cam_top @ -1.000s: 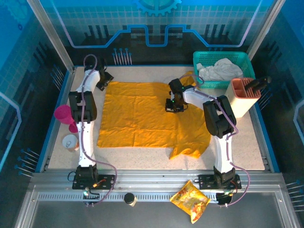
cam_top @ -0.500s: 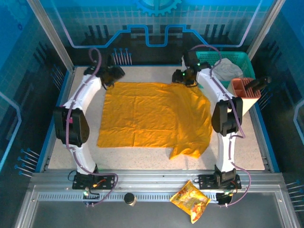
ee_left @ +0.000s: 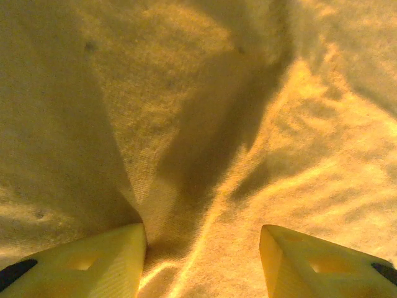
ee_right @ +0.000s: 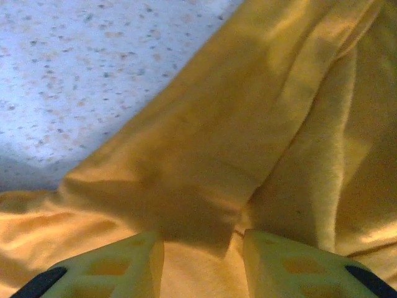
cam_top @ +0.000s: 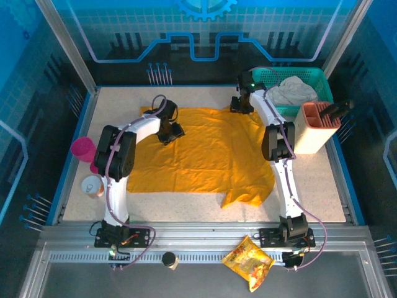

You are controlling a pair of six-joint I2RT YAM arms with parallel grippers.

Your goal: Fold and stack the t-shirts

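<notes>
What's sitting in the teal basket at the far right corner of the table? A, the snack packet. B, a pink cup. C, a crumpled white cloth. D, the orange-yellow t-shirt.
C: the top view shows a crumpled white cloth bunched up inside the teal basket.

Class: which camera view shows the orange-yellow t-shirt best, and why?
Top external: the t-shirt lies spread out, nearly its whole outline visible. Left wrist gives close-up wrinkled cloth; right wrist, a folded edge beside bare tabletop.
</notes>
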